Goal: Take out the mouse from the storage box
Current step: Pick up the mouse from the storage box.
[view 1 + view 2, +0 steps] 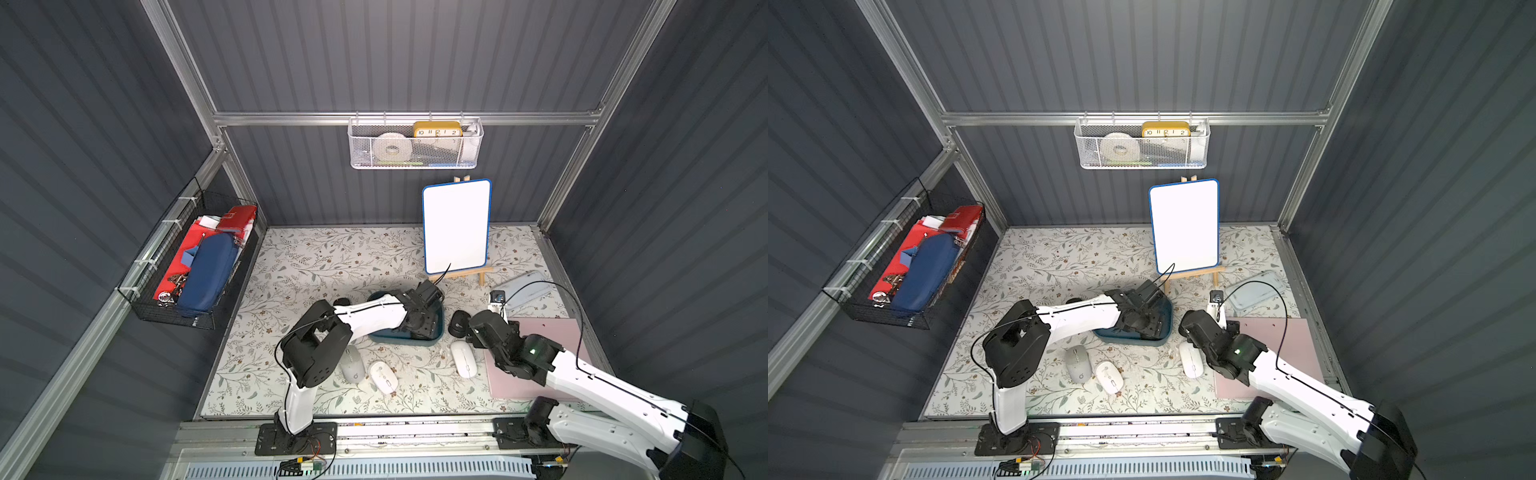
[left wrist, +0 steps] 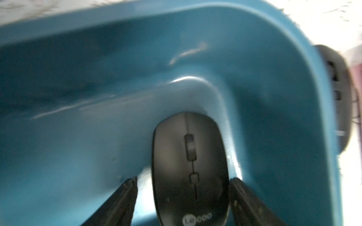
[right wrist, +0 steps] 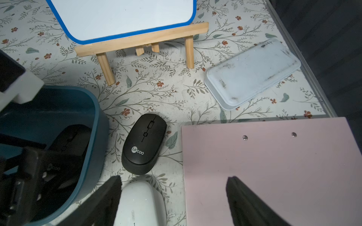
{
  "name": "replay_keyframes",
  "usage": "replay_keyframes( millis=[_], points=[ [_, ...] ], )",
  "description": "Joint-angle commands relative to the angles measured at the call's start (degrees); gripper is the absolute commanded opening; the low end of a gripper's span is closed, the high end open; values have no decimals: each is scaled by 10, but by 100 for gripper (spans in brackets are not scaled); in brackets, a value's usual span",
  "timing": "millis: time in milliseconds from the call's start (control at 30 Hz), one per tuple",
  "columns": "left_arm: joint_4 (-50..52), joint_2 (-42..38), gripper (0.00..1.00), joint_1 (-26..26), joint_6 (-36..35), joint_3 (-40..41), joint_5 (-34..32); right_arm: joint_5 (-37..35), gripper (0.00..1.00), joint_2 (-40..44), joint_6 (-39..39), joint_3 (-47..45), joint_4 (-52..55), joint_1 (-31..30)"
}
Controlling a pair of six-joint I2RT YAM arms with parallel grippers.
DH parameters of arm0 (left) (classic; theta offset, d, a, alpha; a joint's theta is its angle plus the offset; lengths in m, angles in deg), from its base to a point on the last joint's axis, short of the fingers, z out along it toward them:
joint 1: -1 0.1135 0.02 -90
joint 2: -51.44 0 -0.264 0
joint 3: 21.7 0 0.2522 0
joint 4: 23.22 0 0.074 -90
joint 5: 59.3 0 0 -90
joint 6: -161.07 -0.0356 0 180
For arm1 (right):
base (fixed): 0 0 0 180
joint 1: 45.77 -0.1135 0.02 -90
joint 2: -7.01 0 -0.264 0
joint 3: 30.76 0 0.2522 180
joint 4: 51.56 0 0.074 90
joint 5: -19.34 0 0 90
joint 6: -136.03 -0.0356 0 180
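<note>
A black Lecoo mouse [image 2: 190,166] lies flat on the floor of the teal storage box [image 2: 284,97], nose tucked into one rounded corner. The left gripper [image 2: 184,178] reaches down into the box and stands part-open astride it. One finger sits just beside the flank nearest the box wall, while a strip of teal floor shows between the other finger and the shell, so nothing is clamped yet. The mouse looks light and rigid, a hard plastic shell whose smooth domed back would likely slip under a pinch from above. The two long flanks behind the scroll wheel appear the safest hold, clear of buttons and wheel. The low wall close beside it leaves little room for the finger on that side, and a straight upward lift seems needed to clear the rim. The right gripper [image 3: 174,177] hovers outside the box, jaws spread wide and empty, near a white mouse [image 3: 141,201] and the edge of a pink board [image 3: 274,166]. A second black Lecoo mouse [image 3: 144,143] rests just beside the box's outer wall on the flat floral-printed tabletop [image 3: 156,88]. A whiteboard [image 3: 121,17] on a wooden easel stands beyond the box. In a top view, a grey mouse [image 1: 352,363] and a second white mouse [image 1: 383,377] lie near the box on the robot's side. Dark ribbed panels on an aluminium frame enclose the cell.
</note>
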Motion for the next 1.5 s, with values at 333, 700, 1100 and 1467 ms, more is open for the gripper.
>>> replay_keyframes(
  millis=[333,700,1100,1467],
  points=[
    [14,-24,98,0,4,-10,-2,21,88,-22,-8,10,-7,2],
    [32,31,92,0,-6,-27,-3,25,88,-21,-12,13,-2,2],
    [30,10,63,0,11,-14,-59,29,88,-31,-13,22,-3,2],
    [48,-52,49,0,27,-25,-98,22,87,-20,-17,30,15,2]
  ],
)
